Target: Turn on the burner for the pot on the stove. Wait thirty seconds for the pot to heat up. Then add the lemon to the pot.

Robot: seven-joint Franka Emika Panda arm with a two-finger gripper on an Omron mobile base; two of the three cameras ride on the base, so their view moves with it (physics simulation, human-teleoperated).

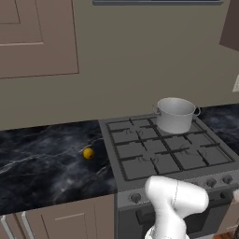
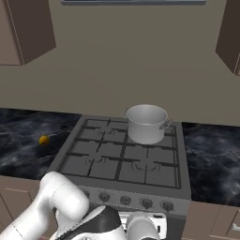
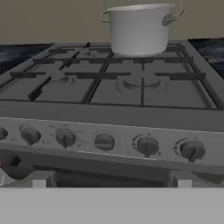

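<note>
**Hand low before the knobs, pot at the back of the stove**

We see the stove (image 1: 163,154) as the largest thing, its dark gridded grate spreading ahead of and above our hand, which sits low in front of the control panel. The dark marbled desk (image 1: 42,158) runs off on both sides of the stove. Our hand is released, with nothing between its fingers; its tips sit at the bottom edge of the hand view, too faint to tell apart. The pot (image 3: 139,27) stands upright on the far right part of the grate, well beyond the hand. A row of round knobs (image 3: 104,141) lies just ahead of the hand. A grey burner (image 3: 135,83) sits between pot and knobs. The lemon (image 1: 88,153) rests on the desk, just beside the stove's left edge, far off to the hand's left.
</note>
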